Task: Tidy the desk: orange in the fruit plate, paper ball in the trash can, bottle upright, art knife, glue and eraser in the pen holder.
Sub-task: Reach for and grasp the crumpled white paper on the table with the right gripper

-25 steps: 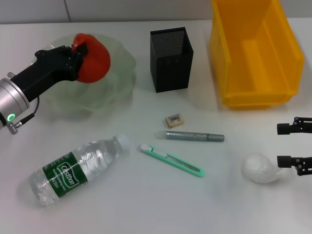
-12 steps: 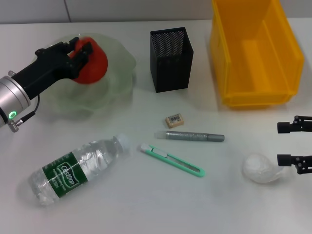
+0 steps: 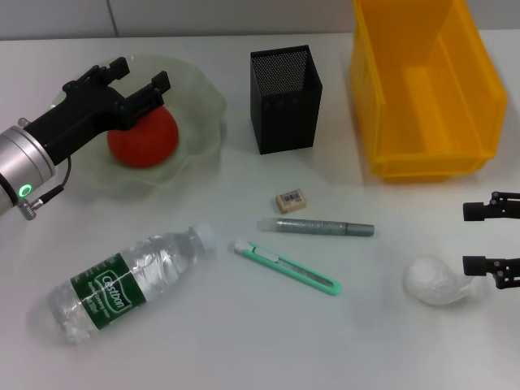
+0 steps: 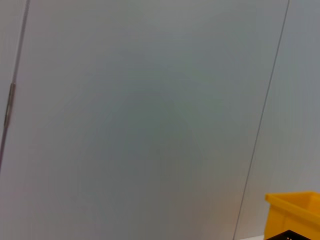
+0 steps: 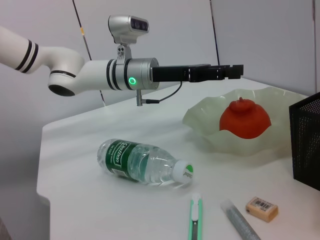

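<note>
- Just beside the right gripper (image 3: 490, 237), on the side toward the desk's middle, the paper ball (image 3: 434, 280) is lying; its edge is being seen close against the lower finger, though actual contact cannot be told from the head view.
- The right gripper's two fingers are being held apart, with nothing between them, so the ball is being judged the next thing within reach; the yellow bin (image 3: 424, 85), presumably serving as the trash can, is standing beyond the gripper, farther up the desk.
- Above the fruit plate (image 3: 197, 134) the left gripper (image 3: 138, 73) is being held with its fingers spread wide and empty; the orange (image 3: 145, 138) is resting in the plate just below them.
- The bottle (image 3: 130, 282) is lying on its side, cap pointing toward the desk's middle, nearer the left gripper than the right.
- The art knife (image 3: 286, 266) and the glue (image 3: 317, 227) are lying flat between the two grippers, long axes running roughly across the desk; the eraser (image 3: 291, 201) is sitting just beyond the glue, with the pen holder (image 3: 284, 99) farther off.
- One of each thing is being counted.
</note>
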`<act>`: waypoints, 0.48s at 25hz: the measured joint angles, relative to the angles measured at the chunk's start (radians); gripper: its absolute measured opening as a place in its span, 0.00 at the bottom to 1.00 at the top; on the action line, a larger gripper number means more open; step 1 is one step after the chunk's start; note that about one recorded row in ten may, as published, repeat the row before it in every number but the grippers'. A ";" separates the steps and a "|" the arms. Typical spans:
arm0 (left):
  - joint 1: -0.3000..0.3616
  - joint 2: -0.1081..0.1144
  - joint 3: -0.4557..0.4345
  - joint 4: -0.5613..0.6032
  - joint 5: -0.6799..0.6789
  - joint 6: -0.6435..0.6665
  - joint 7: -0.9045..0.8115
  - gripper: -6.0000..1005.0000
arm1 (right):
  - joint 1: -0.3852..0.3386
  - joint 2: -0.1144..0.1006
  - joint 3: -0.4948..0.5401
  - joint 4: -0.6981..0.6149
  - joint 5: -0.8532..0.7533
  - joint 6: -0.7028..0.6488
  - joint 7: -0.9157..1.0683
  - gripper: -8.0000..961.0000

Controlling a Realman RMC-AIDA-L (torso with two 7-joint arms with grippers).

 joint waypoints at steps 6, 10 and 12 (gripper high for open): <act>-0.003 0.002 0.008 -0.001 0.000 0.009 -0.006 0.79 | 0.001 -0.002 0.000 0.000 -0.001 0.000 0.000 0.86; -0.002 0.003 0.008 -0.001 0.001 0.028 -0.006 0.79 | 0.001 -0.002 0.000 -0.002 -0.001 0.000 0.000 0.86; -0.002 0.004 0.009 -0.001 0.003 0.036 -0.006 0.79 | 0.001 -0.002 0.000 -0.002 -0.001 0.000 0.000 0.86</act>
